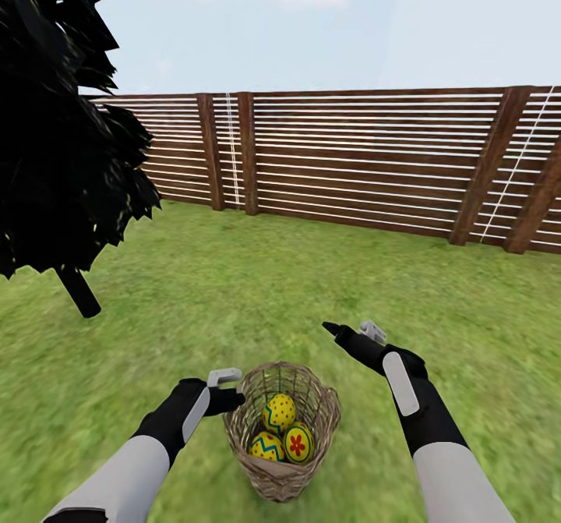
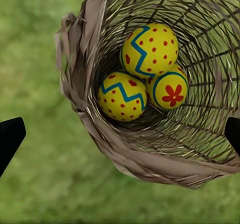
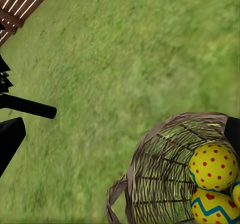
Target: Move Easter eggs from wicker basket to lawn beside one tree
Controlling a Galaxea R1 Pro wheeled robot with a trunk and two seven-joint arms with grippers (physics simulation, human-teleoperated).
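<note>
The wicker basket stands on the lawn just in front of me, with three yellow Easter eggs in it. One egg lies on top of two others. My left gripper is open beside the basket's left rim. In the left wrist view the eggs lie deep inside the basket, and the left gripper is spread wide above it. My right gripper is open, above and to the right of the basket. The pale-trunked tree is out of view.
A dark, thin-trunked tree stands on the grass at the left, its trunk also in the right wrist view. A brown slatted fence closes off the garden behind. Open grass lies between the basket and the fence.
</note>
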